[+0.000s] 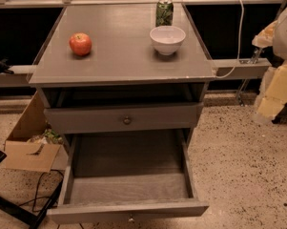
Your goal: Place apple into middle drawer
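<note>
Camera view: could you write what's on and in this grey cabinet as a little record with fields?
apple: small round red apple, on the grey cabinet top, left side
bowl: white round bowl, same top, right of apple, apart
can: green drink can, upright behind bowl
middle drawer: wide grey wooden drawer, pulled open, empty
gripper: partly in view
</note>
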Motion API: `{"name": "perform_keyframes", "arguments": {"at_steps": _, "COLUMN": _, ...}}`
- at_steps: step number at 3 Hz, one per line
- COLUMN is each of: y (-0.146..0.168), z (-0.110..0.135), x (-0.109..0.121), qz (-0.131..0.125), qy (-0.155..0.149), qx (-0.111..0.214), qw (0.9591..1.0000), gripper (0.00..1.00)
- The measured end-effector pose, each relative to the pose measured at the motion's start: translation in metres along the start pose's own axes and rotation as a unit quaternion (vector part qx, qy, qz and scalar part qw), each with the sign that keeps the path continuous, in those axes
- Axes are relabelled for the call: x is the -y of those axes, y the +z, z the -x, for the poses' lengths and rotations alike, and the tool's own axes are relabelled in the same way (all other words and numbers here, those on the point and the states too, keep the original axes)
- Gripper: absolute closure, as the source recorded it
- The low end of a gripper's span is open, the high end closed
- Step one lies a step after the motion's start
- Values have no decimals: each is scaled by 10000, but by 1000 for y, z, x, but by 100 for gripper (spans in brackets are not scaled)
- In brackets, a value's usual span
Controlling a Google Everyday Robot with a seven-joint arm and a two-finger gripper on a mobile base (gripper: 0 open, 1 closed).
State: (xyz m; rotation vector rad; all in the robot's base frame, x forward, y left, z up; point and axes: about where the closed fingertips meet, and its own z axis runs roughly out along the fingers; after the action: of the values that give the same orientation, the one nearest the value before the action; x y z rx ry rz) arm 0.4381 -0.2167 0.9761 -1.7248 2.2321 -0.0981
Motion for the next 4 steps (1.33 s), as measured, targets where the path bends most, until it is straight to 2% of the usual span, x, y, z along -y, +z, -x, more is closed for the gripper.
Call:
{"name": "perform_keyframes", "arguments": {"at_steps": 1, "y": 0, "z": 0, "x": 0, "qz": 0, "qy": 0, "qx": 0, "qw": 10000, "gripper": 0}}
{"name": "perform_keyframes", "arguments": {"at_steps": 2, "y": 16, "z": 22, "x": 18, "qz": 14, "qy": -62, "qx": 355, "qw": 9994, "gripper": 0}}
{"name": "perform_keyframes", "arguments": {"at_steps": 3, "y": 43, "z": 64, "x": 46, "qz": 109, "qy": 115, "qx": 1127, "qw": 9935, "gripper": 0}}
{"name": "perform_keyframes", "arguments": {"at_steps": 4, "y": 62, "z": 119, "x": 60, "qz": 110, "qy": 426, "qx": 2084, "qw": 9771, "gripper": 0}}
